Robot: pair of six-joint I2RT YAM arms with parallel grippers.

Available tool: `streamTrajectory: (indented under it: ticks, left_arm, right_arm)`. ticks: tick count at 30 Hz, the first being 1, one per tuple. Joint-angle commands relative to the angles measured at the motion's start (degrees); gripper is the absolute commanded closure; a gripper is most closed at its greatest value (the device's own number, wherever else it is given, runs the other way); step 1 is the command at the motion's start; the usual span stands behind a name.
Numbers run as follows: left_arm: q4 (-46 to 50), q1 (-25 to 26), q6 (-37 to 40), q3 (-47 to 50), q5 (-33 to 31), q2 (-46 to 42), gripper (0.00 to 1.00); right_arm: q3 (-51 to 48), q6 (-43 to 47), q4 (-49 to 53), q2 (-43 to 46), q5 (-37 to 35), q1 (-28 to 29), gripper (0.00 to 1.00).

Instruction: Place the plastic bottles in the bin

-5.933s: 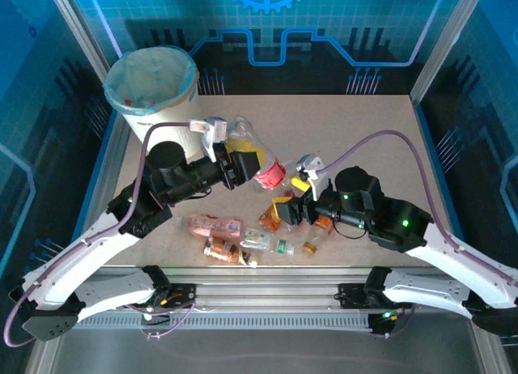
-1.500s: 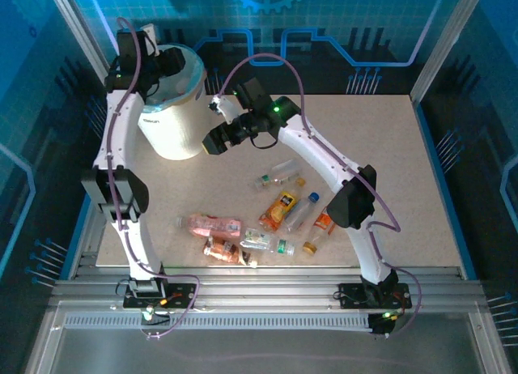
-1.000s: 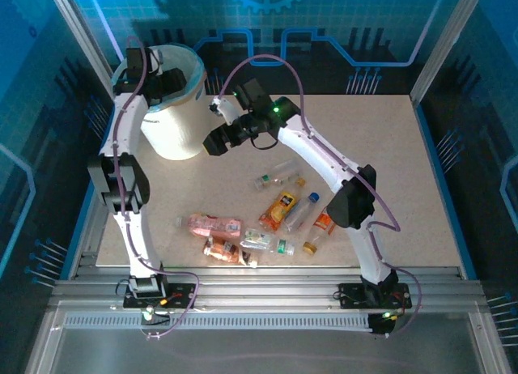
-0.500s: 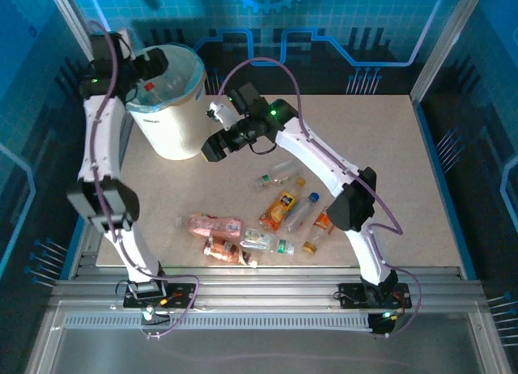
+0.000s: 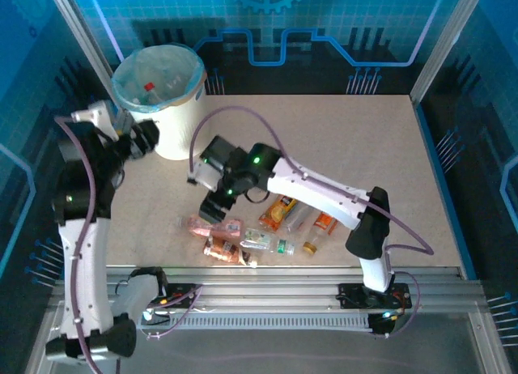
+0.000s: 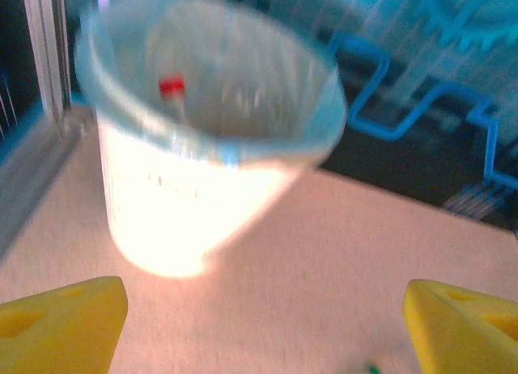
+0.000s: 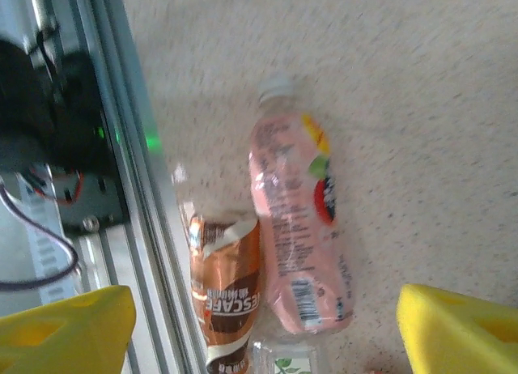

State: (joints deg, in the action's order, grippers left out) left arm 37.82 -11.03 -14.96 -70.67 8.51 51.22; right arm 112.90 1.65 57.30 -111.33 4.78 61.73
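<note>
Right gripper (image 7: 263,329) hangs spread wide and empty over the pink bottle (image 7: 295,228) at centre frame. Left gripper (image 6: 263,325), likewise spread and empty, faces the bin (image 6: 178,220) at upper left. Probably light, thin and crushable: pinch across its labelled middle.

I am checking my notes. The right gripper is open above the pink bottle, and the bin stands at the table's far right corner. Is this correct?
One mistake: the bin stands at the far left corner of the table, as the top external view shows. The right gripper is open above the pink bottle.
</note>
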Motion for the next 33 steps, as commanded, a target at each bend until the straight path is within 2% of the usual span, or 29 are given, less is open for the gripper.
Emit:
streamTrajectory:
  ticks: [1, 7, 10, 12, 17, 23, 33]
  left_arm:
    - [5.4, 0.3, -3.6, 7.5, 5.7, -5.1, 0.11]
    - [6.1, 0.4, -6.8, 18.9, 9.0, -13.0, 0.11]
    - [6.6, 0.4, -6.6, 20.5, 8.8, -14.1, 0.11]
    - [6.8, 0.4, -5.9, 20.7, 8.1, -14.8, 0.1]
    - [9.1, 0.4, -3.2, 17.9, 0.8, -16.7, 0.09]
    - [9.5, 0.4, -0.8, 15.6, -6.4, -19.2, 0.08]
    - [11.0, 0.4, 1.0, 12.7, -7.3, -19.8, 0.07]
  right_arm:
    - [-5.6, 4.9, -3.7, 1.1, -2.8, 1.6, 0.14]
    - [-8.3, 4.4, -9.9, -2.4, -3.2, 3.3, 0.14]
    - [-7.0, 4.3, -11.3, -5.1, -5.0, 3.7, 0.1]
    - [-6.0, 4.9, -11.7, -7.0, -5.9, 3.7, 0.09]
    - [-2.2, 7.3, -11.4, -12.0, -6.1, 3.6, 0.03]
    - [2.5, 9.0, -10.6, -18.1, -4.5, 3.7, 0.03]
    - [7.2, 9.3, -10.4, -25.4, -5.0, 3.2, 0.06]
